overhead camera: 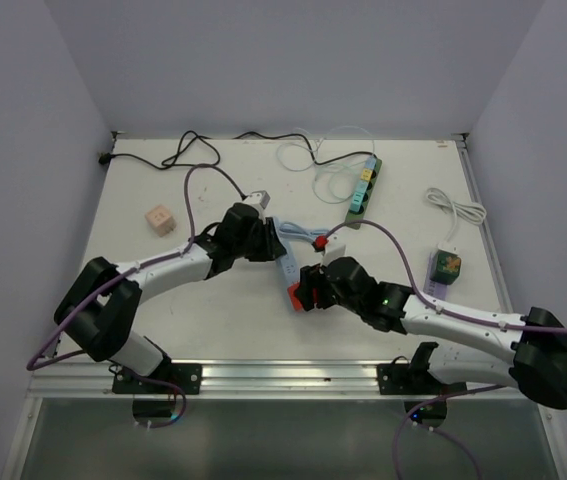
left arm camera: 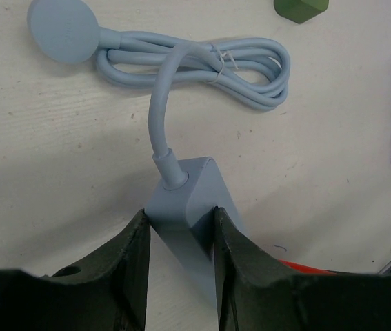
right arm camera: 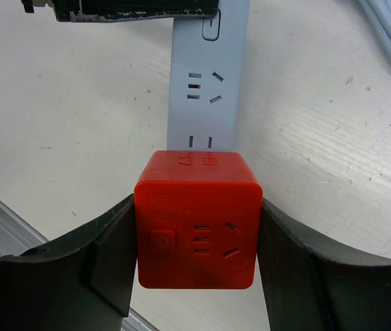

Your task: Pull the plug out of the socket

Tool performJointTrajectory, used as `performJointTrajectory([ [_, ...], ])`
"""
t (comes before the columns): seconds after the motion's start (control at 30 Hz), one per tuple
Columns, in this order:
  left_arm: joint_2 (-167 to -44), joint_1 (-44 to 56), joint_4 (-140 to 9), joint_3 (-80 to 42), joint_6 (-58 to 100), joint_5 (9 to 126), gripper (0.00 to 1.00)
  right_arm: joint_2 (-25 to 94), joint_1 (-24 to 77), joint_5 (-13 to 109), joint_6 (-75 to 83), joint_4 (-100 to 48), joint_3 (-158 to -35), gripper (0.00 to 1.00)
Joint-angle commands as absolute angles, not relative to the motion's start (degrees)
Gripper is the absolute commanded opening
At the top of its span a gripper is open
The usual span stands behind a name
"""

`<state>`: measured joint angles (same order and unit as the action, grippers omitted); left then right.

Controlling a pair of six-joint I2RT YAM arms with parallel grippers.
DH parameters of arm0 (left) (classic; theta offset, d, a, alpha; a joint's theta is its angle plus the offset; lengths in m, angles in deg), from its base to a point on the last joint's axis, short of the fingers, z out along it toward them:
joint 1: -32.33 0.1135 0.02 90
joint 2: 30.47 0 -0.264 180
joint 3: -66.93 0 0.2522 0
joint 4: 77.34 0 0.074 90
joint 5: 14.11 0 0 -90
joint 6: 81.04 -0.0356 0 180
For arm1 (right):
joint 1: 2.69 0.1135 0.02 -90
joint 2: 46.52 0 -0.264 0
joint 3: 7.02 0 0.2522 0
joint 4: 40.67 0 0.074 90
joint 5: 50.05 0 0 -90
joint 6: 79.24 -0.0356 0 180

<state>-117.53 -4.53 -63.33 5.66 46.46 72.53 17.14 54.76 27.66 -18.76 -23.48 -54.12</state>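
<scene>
Right wrist: right gripper (right arm camera: 196, 231) clamps red plug (right arm camera: 198, 207) against blue socket (right arm camera: 202, 89).

Left arm (overhead camera: 163, 268) extends low from the near left toward the cord end of the power strip (overhead camera: 285, 262). The left gripper (left arm camera: 180, 221) is clamped on that end, with one finger (left arm camera: 129, 262) on each long side. Right arm (overhead camera: 453, 325) comes in from the near right with its elbow bent. The right gripper (right arm camera: 198, 227) clasps the red plug (right arm camera: 198, 217) at the power strip's opposite end.
</scene>
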Motion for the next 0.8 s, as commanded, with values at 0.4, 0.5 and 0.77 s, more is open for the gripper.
performJointTrajectory([
  [0.4, -107.91, -4.93, -82.47, 24.85, 36.56, 82.92, 0.00, 5.87, 45.83, 33.70, -26.50, -30.06, -53.22, 0.00],
  [0.5, -106.06, -4.93, -85.11, 26.70, 36.21, 83.45, 0.00, 5.42, 44.15, 36.09, -26.59, -29.37, -52.94, 0.00],
  [0.77, -108.94, -4.93, -83.36, 24.96, 36.21, 87.83, 0.00, 6.13, 44.15, 37.84, -26.33, -29.63, -53.38, 0.00],
])
